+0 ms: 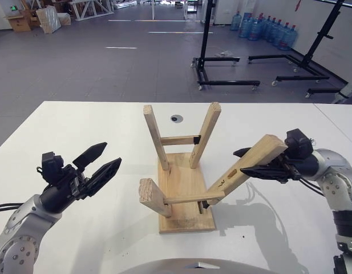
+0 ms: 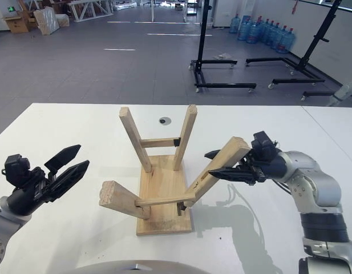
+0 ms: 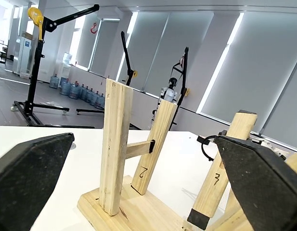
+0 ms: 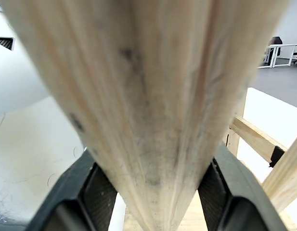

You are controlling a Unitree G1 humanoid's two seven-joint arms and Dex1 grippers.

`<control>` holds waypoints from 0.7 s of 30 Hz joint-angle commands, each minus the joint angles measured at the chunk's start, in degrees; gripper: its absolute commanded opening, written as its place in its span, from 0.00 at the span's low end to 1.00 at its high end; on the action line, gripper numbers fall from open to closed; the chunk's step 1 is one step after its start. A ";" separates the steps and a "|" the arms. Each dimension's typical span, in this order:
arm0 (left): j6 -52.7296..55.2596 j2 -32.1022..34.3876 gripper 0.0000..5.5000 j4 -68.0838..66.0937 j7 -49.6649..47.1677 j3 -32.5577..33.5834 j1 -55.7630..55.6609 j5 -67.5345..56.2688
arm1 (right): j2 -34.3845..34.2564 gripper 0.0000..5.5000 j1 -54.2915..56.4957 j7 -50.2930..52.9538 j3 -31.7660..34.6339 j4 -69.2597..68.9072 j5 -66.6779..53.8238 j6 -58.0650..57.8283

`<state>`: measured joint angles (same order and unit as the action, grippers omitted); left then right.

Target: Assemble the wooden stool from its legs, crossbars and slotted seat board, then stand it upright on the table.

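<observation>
The slotted seat board (image 1: 183,184) lies flat on the white table (image 1: 79,131). Two far legs (image 1: 155,137) (image 1: 205,135) stand in it, joined by a crossbar (image 1: 177,140). The near pair leans over: its left leg (image 1: 153,197) rises from the board's left edge, and a crossbar (image 1: 187,200) links it to the right leg (image 1: 244,168), which tilts out to the right. My right gripper (image 1: 253,162) is shut on that leg's upper end, its fingers (image 4: 97,192) on either side. Left of the stool, my left gripper (image 1: 98,164) hangs open with nothing in it, pointing at the far legs (image 3: 114,144).
A small round hole (image 1: 176,119) sits in the table behind the stool. Bare table lies left and right of the board. Black wheeled stands (image 1: 224,80) and water bottles (image 1: 267,25) stand on the floor beyond the table's far edge.
</observation>
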<state>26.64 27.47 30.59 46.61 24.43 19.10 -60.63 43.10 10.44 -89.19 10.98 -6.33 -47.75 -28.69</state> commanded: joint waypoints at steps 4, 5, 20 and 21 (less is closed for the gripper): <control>-0.30 -0.08 0.98 -0.37 -1.05 -1.31 -0.60 1.18 | -1.36 0.37 -1.47 0.34 -3.94 -1.01 2.01 1.35; -0.32 0.01 0.98 -0.45 -1.06 -1.42 -0.49 1.34 | -1.08 0.37 -1.66 0.46 -4.00 -0.61 2.78 2.02; -2.21 -1.86 0.98 0.11 -1.49 -2.98 1.27 3.48 | -1.80 0.37 -1.29 2.31 -6.79 -2.33 9.47 13.36; -2.29 -1.93 0.98 0.14 -1.51 -3.02 1.38 3.53 | -1.97 0.37 -1.31 2.34 -6.80 -2.39 9.47 13.93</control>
<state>24.61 25.56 30.44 45.46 21.88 20.12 -57.87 41.41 8.62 -88.07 4.41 -8.38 -40.11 -16.33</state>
